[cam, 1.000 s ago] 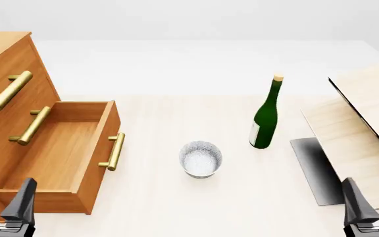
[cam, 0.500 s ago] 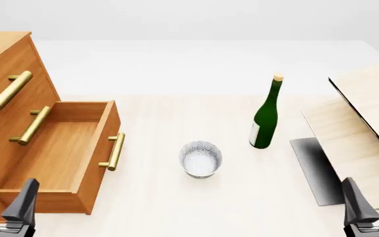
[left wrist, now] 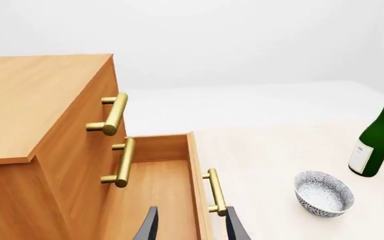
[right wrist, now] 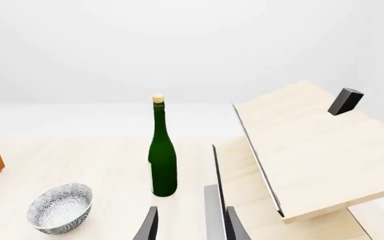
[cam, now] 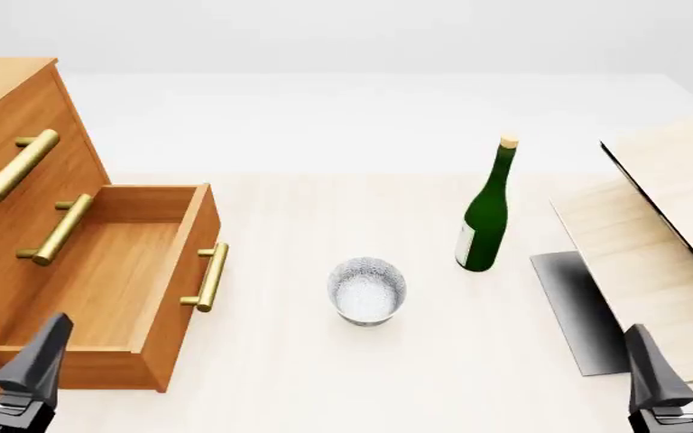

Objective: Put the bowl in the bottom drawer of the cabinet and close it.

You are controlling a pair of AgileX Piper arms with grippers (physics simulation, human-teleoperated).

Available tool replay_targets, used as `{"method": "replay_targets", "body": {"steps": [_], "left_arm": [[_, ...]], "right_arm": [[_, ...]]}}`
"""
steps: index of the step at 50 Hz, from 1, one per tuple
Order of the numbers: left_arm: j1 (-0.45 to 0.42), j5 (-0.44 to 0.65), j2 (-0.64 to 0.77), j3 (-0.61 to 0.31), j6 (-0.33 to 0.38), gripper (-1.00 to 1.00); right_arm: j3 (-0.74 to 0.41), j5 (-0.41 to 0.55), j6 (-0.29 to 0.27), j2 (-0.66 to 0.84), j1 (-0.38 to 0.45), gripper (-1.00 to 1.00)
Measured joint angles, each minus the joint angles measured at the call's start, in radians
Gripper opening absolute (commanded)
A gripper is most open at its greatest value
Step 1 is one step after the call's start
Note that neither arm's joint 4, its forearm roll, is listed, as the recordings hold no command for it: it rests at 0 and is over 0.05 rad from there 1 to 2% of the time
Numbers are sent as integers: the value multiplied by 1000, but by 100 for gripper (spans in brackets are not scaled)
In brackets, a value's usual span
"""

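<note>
The white, grey-speckled bowl (cam: 367,290) (left wrist: 323,193) (right wrist: 60,207) stands upright on the table's middle, apart from both grippers. At the left is the orange-brown cabinet (cam: 10,108) (left wrist: 38,105). Its bottom drawer (cam: 106,271) (left wrist: 155,195) is pulled out, showing bare wood inside, with its brass handle (cam: 208,277) facing the bowl. My left gripper (cam: 12,320) (left wrist: 192,212) is open over the drawer's near end and holds nothing. Low at the right, my right gripper (cam: 681,336) (right wrist: 192,212) is open and holds nothing.
A green wine bottle (cam: 486,216) (right wrist: 162,155) stands upright behind and right of the bowl. A tilted pale wood panel with a black edge (cam: 671,180) (right wrist: 312,145) fills the right side above a dark grey patch (cam: 576,307). The two upper drawers are shut.
My left gripper has shifted slightly at the front view's lower left. The bowl, drawer, bottle and right gripper have not moved.
</note>
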Motion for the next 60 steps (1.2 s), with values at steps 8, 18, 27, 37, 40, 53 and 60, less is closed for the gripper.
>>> {"method": "replay_targets", "body": {"steps": [8, 18, 27, 37, 40, 53, 60], "left_arm": [[-24, 20, 48, -49, -14, 100], [-45, 52, 122, -109, -55, 100], [-51, 85, 179, -161, -84, 100], [-51, 131, 233, -218, -108, 100], [-53, 146, 245, -232, -111, 100], [-59, 190, 302, -281, -113, 100], [-66, 201, 339, -303, -113, 100]], "right_arm": [[0, 0, 0, 0, 0, 100], [0, 0, -1, 0, 0, 100], [0, 0, -1, 0, 0, 100], [0, 0, -1, 0, 0, 100], [0, 0, -1, 0, 0, 100], [0, 0, -1, 0, 0, 100], [0, 0, -1, 0, 0, 100]]}}
